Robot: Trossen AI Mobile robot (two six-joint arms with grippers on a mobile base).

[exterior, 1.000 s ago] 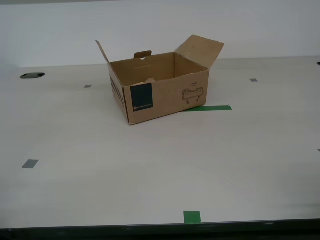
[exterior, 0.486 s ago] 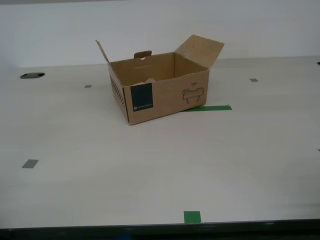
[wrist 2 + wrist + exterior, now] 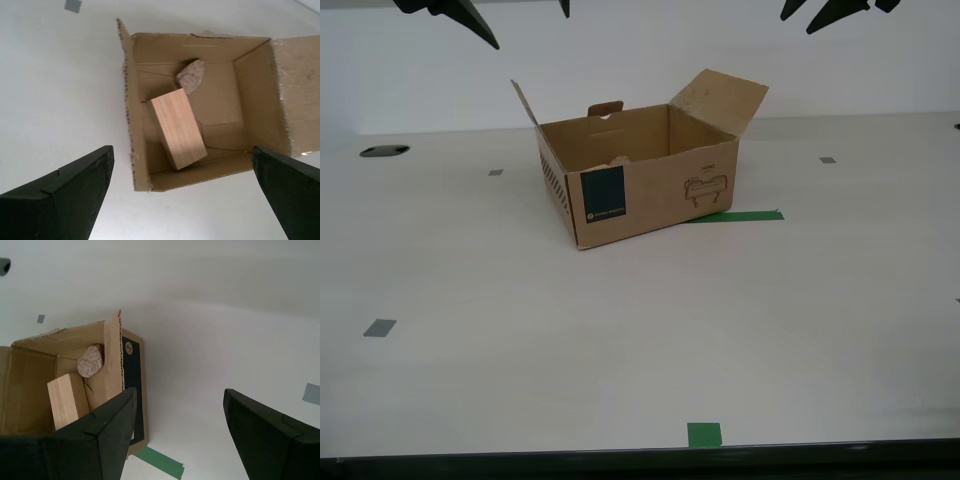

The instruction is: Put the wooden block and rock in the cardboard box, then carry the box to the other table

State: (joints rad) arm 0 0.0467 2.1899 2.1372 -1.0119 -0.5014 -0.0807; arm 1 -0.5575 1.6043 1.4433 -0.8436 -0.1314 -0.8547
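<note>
Two things lie inside the cardboard box: the wooden block flat on the floor of it, and the rock just beyond the block's far end, touching or nearly touching it; I cannot tell which. Seen from my second gripper, the box sits between and beyond the two dark fingers, which stand wide apart and hold nothing; both are cut off by the frame's edge, so only their tips show. One flap runs out of that picture.

From my first gripper, the box lies off beyond one finger, outside the gap; bare worktop fills the space between the fingers, which are also spread wide and empty. That finger hides the box's near corner and part of the dark teal label. The block and rock show over the box's wall, and a strip of green tape peeks out by the box's base.

In the exterior view the box stands on the worktop with its flaps up. Its front wall hides the contents; only a pale lump shows above the rim, too small to name. Dark finger tips poke in at that view's top edge, so little of them that I cannot say which gripper each belongs to. The label's small print is unreadable. Green tape runs out from under the box's front edge.
</note>
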